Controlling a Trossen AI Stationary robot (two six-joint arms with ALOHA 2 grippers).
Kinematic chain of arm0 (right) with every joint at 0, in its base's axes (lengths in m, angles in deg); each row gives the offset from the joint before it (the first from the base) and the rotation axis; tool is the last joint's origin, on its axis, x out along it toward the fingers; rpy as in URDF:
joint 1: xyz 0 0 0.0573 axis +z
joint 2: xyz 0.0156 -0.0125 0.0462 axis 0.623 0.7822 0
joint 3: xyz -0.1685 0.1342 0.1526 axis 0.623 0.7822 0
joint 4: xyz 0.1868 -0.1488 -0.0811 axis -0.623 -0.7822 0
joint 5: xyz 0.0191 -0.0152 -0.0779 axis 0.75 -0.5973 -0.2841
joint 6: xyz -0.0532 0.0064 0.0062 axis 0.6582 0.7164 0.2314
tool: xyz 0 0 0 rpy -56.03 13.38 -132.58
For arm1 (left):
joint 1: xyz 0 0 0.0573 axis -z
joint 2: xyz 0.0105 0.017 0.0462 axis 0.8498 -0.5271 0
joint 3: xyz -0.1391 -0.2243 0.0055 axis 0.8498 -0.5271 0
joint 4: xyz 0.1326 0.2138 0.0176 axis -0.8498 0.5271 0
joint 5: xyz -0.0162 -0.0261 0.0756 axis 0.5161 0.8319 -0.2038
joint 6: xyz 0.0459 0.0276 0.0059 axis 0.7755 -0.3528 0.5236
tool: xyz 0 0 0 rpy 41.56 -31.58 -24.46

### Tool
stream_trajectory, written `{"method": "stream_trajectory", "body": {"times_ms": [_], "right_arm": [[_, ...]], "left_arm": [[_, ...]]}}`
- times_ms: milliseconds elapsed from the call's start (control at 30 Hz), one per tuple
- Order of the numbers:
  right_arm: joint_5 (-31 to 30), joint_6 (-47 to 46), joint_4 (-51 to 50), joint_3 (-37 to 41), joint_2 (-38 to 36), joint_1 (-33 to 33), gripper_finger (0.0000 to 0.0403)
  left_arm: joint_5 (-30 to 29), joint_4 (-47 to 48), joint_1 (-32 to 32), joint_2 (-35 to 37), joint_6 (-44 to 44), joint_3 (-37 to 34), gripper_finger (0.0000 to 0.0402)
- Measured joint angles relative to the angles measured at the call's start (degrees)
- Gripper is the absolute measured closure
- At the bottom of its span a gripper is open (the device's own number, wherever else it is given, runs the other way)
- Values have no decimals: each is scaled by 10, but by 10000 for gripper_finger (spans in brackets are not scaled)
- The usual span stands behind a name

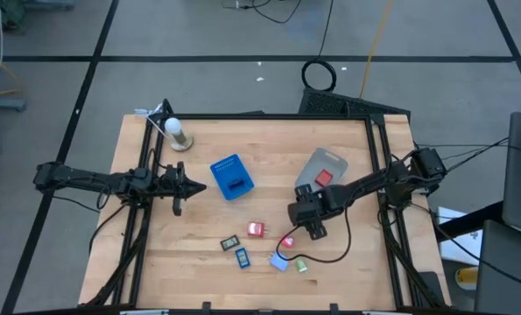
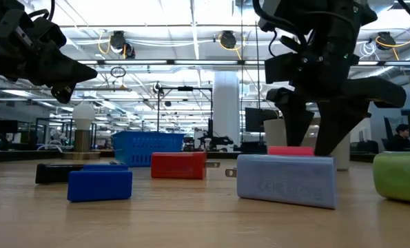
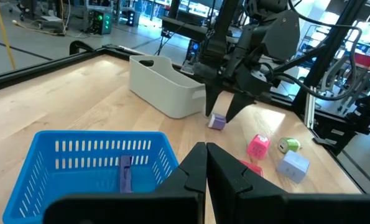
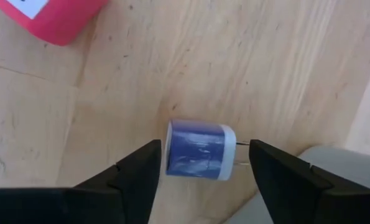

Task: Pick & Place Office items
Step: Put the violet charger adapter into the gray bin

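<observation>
**Right tool spread over a small blue piece, left tool closed and waiting**

From above, the right tool (image 1: 297, 215) is low over the middle of the worktop (image 1: 199, 262), just beside the grey-white tub (image 1: 323, 168) that holds a red piece (image 1: 324, 178). The left tool (image 1: 193, 185) waits at the left half of the worktop, beside the blue basket (image 1: 232, 177). Toward the near edge lie several office items: a red block (image 1: 257, 230), a black piece (image 1: 230, 241), a dark blue piece (image 1: 242, 256), a light blue piece (image 1: 278, 261) and a green piece (image 1: 301, 264). A lamp-like white object (image 1: 176, 131) stands near the far left corner.

At worktop height, the right tool's fingers (image 2: 293, 117) point down with a wide gap between them, behind the light blue piece (image 2: 286, 180). The red block (image 2: 178, 165), the dark blue piece (image 2: 100, 184) and the green piece (image 2: 400, 176) rest on the wood.

The left wrist camera shows its own fingers (image 3: 194, 171) pressed together with nothing between them, beside the blue basket (image 3: 85, 155). Farther off, the right tool (image 3: 223, 112) stands over a small blue-and-white piece (image 3: 217, 121) next to the tub (image 3: 163, 84).

The right wrist camera shows both fingers (image 4: 138, 168) spread apart on either side of the blue-and-white piece (image 4: 200, 149), which lies on the wood; I cannot tell whether they touch it. A red block (image 4: 51, 18) lies apart from it.
</observation>
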Motion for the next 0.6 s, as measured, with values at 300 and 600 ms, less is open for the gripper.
{"method": "stream_trajectory", "body": {"times_ms": [300, 600], "right_arm": [[37, 17, 34, 17, 0, 0, 195], [45, 26, 42, 17, 0, 0, 254]], "left_arm": [[0, 0, 0, 0, 4, 0, 394], [0, 0, 0, 0, 5, 0, 394]]}}
